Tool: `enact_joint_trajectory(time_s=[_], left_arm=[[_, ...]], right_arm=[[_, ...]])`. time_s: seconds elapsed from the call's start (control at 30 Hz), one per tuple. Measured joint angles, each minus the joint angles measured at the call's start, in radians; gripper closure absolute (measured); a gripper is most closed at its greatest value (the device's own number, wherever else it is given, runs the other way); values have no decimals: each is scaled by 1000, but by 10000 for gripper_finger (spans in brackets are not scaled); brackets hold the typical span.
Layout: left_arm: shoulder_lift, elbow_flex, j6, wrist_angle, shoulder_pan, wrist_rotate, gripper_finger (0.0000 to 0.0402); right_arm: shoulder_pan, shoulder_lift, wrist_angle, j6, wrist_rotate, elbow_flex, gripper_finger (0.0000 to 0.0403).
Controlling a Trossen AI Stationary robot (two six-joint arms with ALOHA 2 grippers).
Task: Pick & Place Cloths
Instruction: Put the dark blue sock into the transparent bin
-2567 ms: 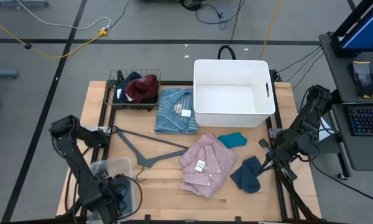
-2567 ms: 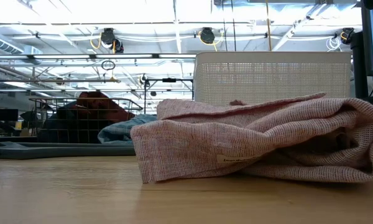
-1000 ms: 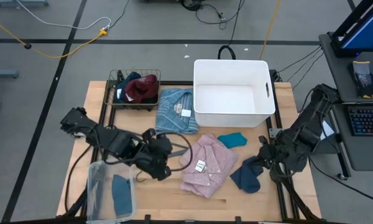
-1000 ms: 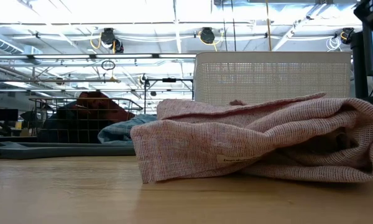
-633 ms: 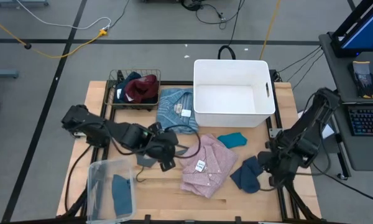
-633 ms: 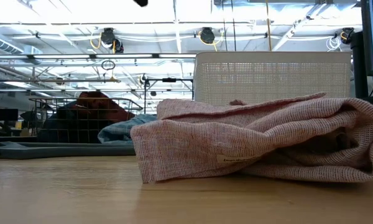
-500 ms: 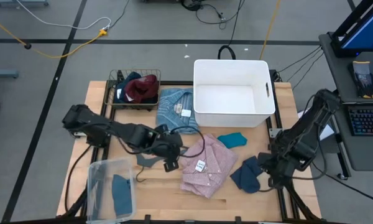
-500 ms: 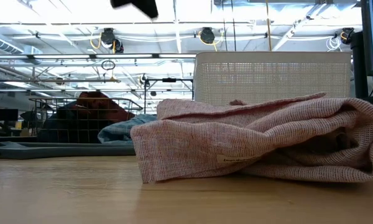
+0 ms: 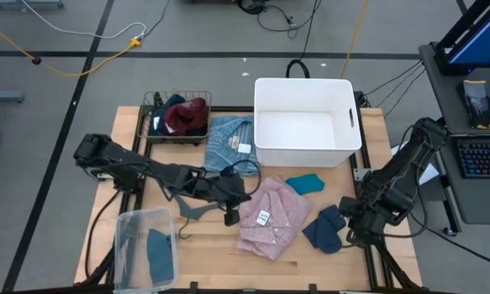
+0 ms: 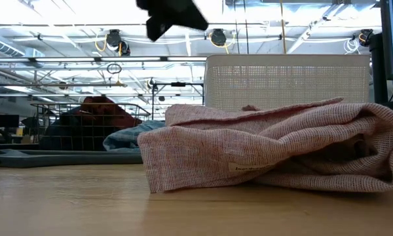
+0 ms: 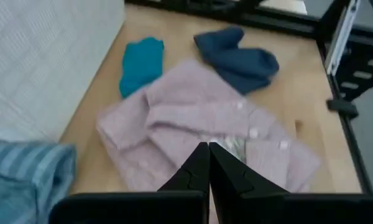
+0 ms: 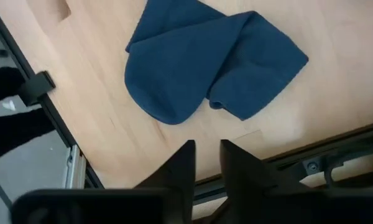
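Pink tagged shirt (image 9: 269, 216) lies crumpled on the bench (image 9: 202, 255), in front of the white bin (image 9: 306, 122), with its tag up. Small teal piece (image 9: 305, 183) lies between the shirt and the bin; slate-blue piece (image 9: 325, 228) is just beside the shirt, toward the right edge of the bench. Light blue striped shirt (image 9: 231, 145) lies flat against the bin's left wall. Maroon piece (image 9: 186, 115) and dark navy piece (image 9: 167, 110) sit in the wire basket (image 9: 177, 100), left of the striped shirt.

Left hand (image 9: 231, 214) hangs above the pink shirt's left edge, over the grey hanger (image 9: 188, 204). In its wrist view the fingers (image 11: 196, 168) are pressed together, holding nothing.

Right hand (image 12: 205, 155) hovers over the slate-blue piece, fingers slightly apart, nothing between them.

We judge the step in hand to be the right hand's reach for the slate-blue piece. To do it well, we would spread the fingers before descending, aim at a raised fold near the middle rather than the flat hem, and stay clear of the shirt. Pinch deep, since thin cloth slips, then lift straight up before carrying toward the bin.
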Motion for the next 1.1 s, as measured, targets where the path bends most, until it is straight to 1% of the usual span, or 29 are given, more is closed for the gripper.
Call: enact_joint_trajectory(time_s=[0.1, 0.2, 0.33, 0.53, 0.73, 0.9, 1.1], left_arm=[[-23, -86, 12, 159, 0, 26, 396], [-37, -158, 17, 284, -1, 52, 393], [-42, -214, 26, 375, -1, 74, 400], [-42, -232, 27, 370, 5, 74, 378], [-42, -232, 25, 369, 22, 74, 366], [-42, -232, 21, 367, 26, 73, 353], [-42, -232, 23, 368, 26, 73, 320]], right_arm=[[0, 0, 0, 46, 0, -11, 299], [0, 0, 2, 96, 0, -36, 265], [0, 0, 17, 153, 0, -77, 219], [-15, -1, 69, 198, 2, -138, 155], [-43, -1, 167, 218, 5, -219, 110], [-75, -1, 258, 224, 5, -298, 92], [-125, -1, 363, 245, 2, -400, 93]])
